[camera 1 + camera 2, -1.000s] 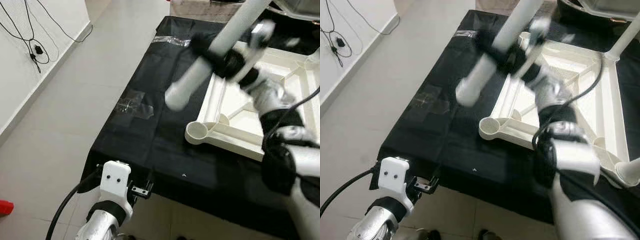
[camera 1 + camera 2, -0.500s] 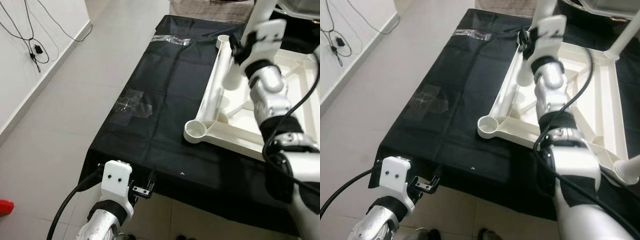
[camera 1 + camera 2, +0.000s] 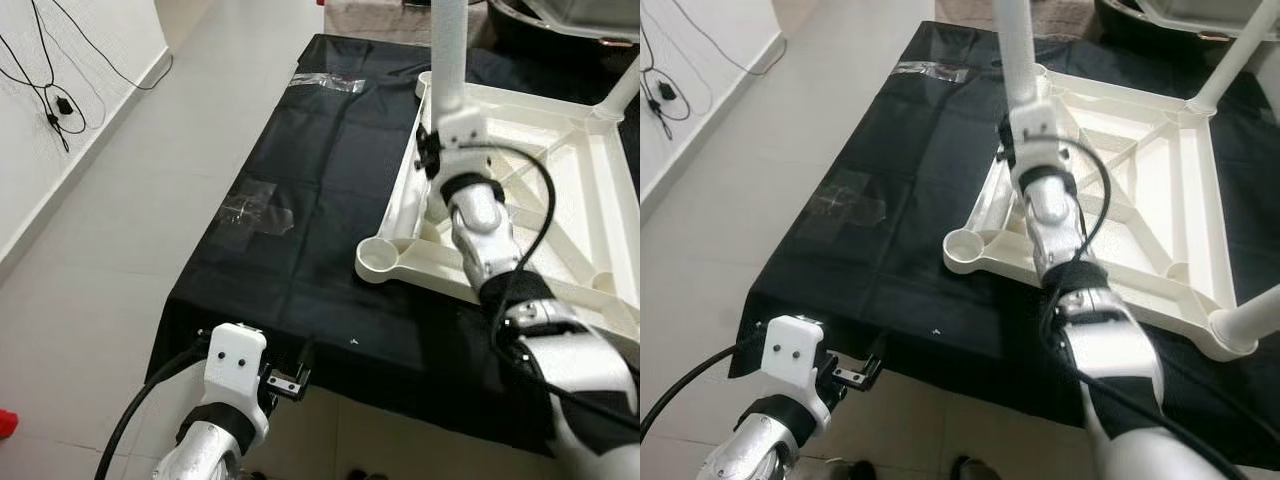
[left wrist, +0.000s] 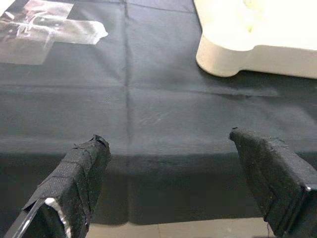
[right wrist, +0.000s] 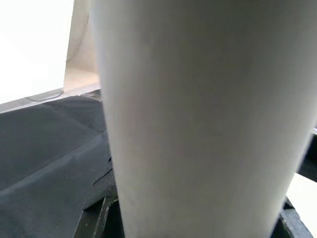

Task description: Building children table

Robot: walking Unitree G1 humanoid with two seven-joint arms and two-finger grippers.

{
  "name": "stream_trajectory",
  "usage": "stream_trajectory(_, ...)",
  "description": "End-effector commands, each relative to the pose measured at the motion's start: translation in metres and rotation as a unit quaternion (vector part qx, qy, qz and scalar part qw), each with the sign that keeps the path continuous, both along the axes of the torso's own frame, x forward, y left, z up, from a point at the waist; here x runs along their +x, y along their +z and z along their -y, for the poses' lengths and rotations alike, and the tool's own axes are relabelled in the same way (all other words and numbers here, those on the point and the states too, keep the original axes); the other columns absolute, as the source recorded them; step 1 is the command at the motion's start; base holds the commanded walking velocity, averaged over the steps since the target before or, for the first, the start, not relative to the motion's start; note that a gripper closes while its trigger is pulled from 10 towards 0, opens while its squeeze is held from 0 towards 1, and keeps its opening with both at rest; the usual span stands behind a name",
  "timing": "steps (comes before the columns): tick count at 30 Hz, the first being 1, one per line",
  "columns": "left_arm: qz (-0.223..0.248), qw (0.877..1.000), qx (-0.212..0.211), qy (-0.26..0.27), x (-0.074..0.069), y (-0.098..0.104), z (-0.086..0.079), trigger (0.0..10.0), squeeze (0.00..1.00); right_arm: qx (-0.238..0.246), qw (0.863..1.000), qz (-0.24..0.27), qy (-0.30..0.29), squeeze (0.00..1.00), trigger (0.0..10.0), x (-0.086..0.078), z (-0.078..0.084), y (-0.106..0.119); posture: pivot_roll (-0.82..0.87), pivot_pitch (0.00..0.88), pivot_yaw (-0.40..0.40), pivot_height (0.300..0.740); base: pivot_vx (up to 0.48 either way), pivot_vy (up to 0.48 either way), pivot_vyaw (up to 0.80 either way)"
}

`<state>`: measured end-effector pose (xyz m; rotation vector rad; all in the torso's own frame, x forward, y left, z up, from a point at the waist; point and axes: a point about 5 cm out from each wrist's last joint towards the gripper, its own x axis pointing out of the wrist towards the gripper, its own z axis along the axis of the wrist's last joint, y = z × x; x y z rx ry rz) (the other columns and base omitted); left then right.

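At the far left corner of the upturned tabletop (image 3: 1140, 190), my right end effector (image 3: 1025, 135) pinches the white leg (image 3: 1015, 45), now swung upright but not yet lined up with its socket; left end effector (image 4: 173, 183) idles, spread, by the desk (image 3: 300, 200) edge.

One white table top (image 3: 1160, 200) is lying upside down. Three white legs (image 3: 1015, 45) are sticking up. Two corner holes are staying empty.
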<state>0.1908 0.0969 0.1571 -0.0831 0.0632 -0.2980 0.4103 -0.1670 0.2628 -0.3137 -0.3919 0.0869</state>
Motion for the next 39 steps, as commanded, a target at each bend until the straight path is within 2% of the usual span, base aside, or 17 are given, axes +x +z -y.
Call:
stream_trajectory(1, -0.01, 1.0, 0.0, -0.001, -0.003, -0.003, 0.001, 10.0, 0.0, 0.012, 0.998, -0.05, 0.044, 0.0, 10.0, -0.002, -0.015, -0.028, 0.13, 0.202, -0.061, 0.74, 0.0, 0.0, 0.0)
stream_trajectory(3, -0.011, 1.0, 0.0, -0.001, -0.003, -0.003, 0.001, 10.0, 0.0, 0.021, 0.996, -0.058, 0.057, 0.0, 10.0, -0.002, -0.02, -0.031, 0.13, 0.202, -0.061, 0.74, 0.0, 0.0, 0.0)
stream_trajectory(5, -0.011, 1.0, -0.001, 0.0, -0.002, -0.003, 0.001, 10.0, 0.0, 0.08, 0.987, -0.085, 0.108, 0.0, 10.0, -0.002, -0.035, -0.032, 0.12, 0.213, -0.058, 0.74, 0.0, 0.0, 0.0)
stream_trajectory(7, -0.011, 1.0, -0.001, 0.0, -0.002, -0.003, 0.001, 10.0, 0.0, 0.08, 0.987, -0.085, 0.108, 0.0, 10.0, -0.002, -0.035, -0.032, 0.12, 0.213, -0.058, 0.74, 0.0, 0.0, 0.0)
stream_trajectory(9, -0.011, 1.0, -0.002, 0.0, -0.002, -0.003, 0.001, 10.0, 0.0, 0.11, 0.98, -0.092, 0.135, 0.0, 10.0, -0.003, -0.046, -0.029, 0.12, 0.214, -0.058, 0.74, 0.0, 0.0, 0.0)
stream_trajectory(11, -0.012, 1.0, -0.002, 0.001, -0.001, -0.003, 0.001, 10.0, 0.0, 0.151, 0.966, -0.076, 0.194, 0.0, 10.0, -0.009, -0.076, -0.013, 0.11, 0.216, -0.059, 0.74, 0.0, 0.0, 0.0)
stream_trajectory(14, -0.012, 1.0, -0.002, 0.001, -0.001, -0.003, 0.001, 10.0, 0.0, 0.151, 0.966, -0.076, 0.194, 0.0, 10.0, -0.009, -0.076, -0.013, 0.11, 0.216, -0.059, 0.74, 0.0, 0.0, 0.0)
stream_trajectory(15, -0.012, 1.0, -0.002, 0.001, -0.001, -0.003, 0.001, 10.0, 0.0, 0.16, 0.961, -0.066, 0.213, 0.0, 10.0, -0.013, -0.088, -0.007, 0.11, 0.216, -0.059, 0.74, 0.0, 0.0, 0.0)
stream_trajectory(17, -0.012, 1.0, -0.002, 0.001, -0.001, -0.003, 0.001, 10.0, 0.0, 0.16, 0.961, -0.066, 0.213, 0.0, 10.0, -0.013, -0.088, -0.007, 0.11, 0.216, -0.059, 0.74, 0.0, 0.0, 0.0)
stream_trajectory(19, -0.011, 1.0, -0.003, 0.002, 0.0, -0.003, 0.002, 10.0, 0.0, 0.165, 0.954, -0.055, 0.243, 0.0, 10.0, -0.018, -0.105, 0.001, 0.12, 0.214, -0.064, 0.74, 0.0, 0.0, 0.0)
stream_trajectory(24, -0.011, 1.0, -0.003, 0.006, 0.002, -0.003, 0.002, 10.0, 0.0, 0.148, 0.959, -0.026, 0.24, 0.0, 10.0, -0.018, -0.105, 0.01, 0.11, 0.211, -0.067, 0.74, 0.0, 0.0, 0.0)
stream_trajectory(28, -0.01, 1.0, -0.002, 0.006, 0.002, -0.004, 0.002, 10.0, 0.0, 0.156, 0.961, -0.001, 0.227, 0.0, 10.0, -0.015, -0.091, 0.025, 0.11, 0.207, -0.065, 0.74, 0.0, 0.0, 0.0)
stream_trajectory(31, -0.009, 1.0, 0.0, 0.005, 0.004, -0.005, 0.001, 10.0, 0.0, 0.21, 0.948, 0.042, 0.235, 0.0, 10.0, -0.017, -0.075, 0.053, 0.11, 0.2, -0.063, 0.74, 0.0, 0.0, 0.0)
stream_trajectory(35, -0.008, 1.0, 0.001, 0.005, 0.005, -0.006, 0.0, 10.0, 0.0, 0.221, 0.943, 0.046, 0.245, 0.0, 10.0, -0.018, -0.072, 0.059, 0.11, 0.198, -0.062, 0.74, 0.0, 0.0, 0.0)
stream_trajectory(36, -0.008, 1.0, 0.002, 0.006, 0.006, -0.006, 0.0, 10.0, 0.0, 0.229, 0.939, 0.049, 0.25, 0.0, 10.0, -0.018, -0.07, 0.062, 0.11, 0.194, -0.065, 0.74, 0.0, 0.0, 0.0)
stream_trajectory(37, -0.008, 1.0, 0.002, 0.007, 0.006, -0.006, -0.001, 10.0, 0.0, 0.257, 0.925, 0.044, 0.275, 0.0, 10.0, -0.019, -0.069, 0.065, 0.12, 0.191, -0.067, 0.74, 0.0, 0.0, 0.0)
stream_trajectory(39, -0.006, 1.0, 0.004, 0.008, 0.007, -0.007, -0.001, 10.0, 0.0, 0.31, 0.886, 0.017, 0.344, 0.0, 10.0, -0.022, -0.073, 0.067, 0.11, 0.186, -0.064, 0.74, 0.0, 0.0, 0.0)
